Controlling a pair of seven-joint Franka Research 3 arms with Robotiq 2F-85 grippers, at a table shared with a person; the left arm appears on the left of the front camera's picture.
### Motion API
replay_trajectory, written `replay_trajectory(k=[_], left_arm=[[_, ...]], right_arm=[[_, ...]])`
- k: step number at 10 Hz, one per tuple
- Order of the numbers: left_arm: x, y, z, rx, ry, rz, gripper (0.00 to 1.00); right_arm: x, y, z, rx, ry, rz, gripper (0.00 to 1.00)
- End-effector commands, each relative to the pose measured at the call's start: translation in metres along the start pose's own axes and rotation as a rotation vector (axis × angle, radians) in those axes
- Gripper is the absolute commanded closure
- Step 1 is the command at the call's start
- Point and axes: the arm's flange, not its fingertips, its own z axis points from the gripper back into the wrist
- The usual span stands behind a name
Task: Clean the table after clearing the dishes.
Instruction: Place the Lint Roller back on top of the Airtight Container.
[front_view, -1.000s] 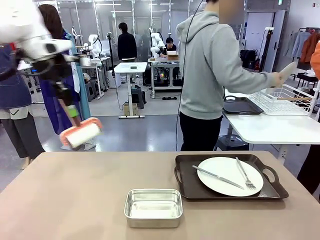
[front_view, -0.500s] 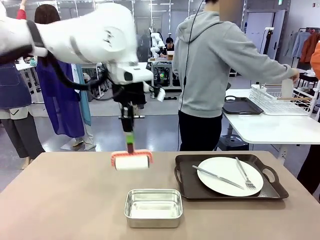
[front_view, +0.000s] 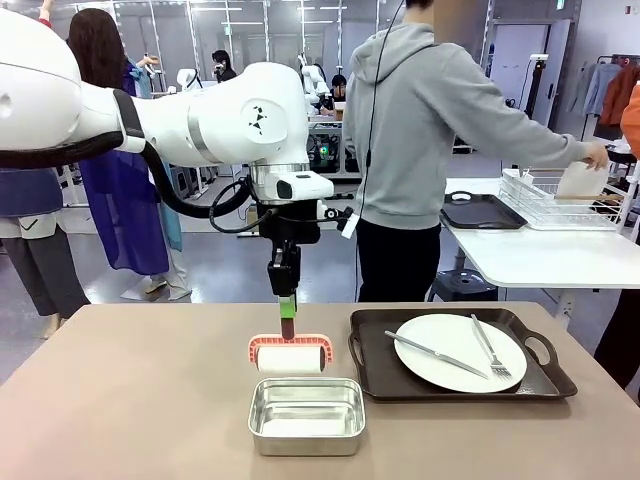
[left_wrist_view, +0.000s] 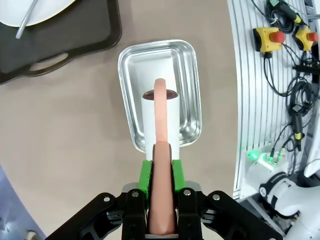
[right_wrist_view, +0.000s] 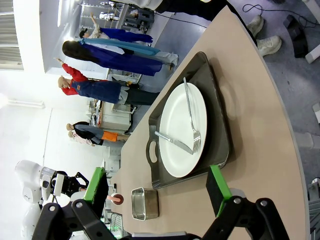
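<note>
Table (front_view: 120, 400) with a tray (front_view: 375, 380) and a tin (front_view: 305, 445) on it, roller (front_view: 290, 358) above the tin
The tray with its plate (front_view: 450, 345) sits on the right side. The left gripper (front_view: 287, 302) is clamped on the roller's handle. The right gripper (right_wrist_view: 156, 186) is wide apart and holds nothing. I think the roller should be lowered into the tin, then let go.

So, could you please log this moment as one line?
left gripper: shut on roller | roller: at tin | right gripper: open | plate: on tray, on table
</note>
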Motion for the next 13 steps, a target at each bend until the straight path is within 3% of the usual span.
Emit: replay_trajectory(k=[1,4,7,13], left_arm=[[-0.003,-0.008,0.006,0.016,0.015,0.003,0.80],[0.000,-0.001,0.003,0.006,0.001,-0.001,0.80],[0.035,0.014,-0.030,-0.032,0.003,0.070,0.80],[0.026,0.057,-0.072,-0.126,0.029,0.095,0.80]], right_arm=[[-0.002,0.002,0.002,0.013,-0.006,0.000,0.00],[-0.002,0.002,0.002,0.013,-0.006,0.000,0.00],[-0.002,0.002,0.002,0.013,-0.006,0.000,0.00],[-0.002,0.002,0.002,0.013,-0.006,0.000,0.00]])
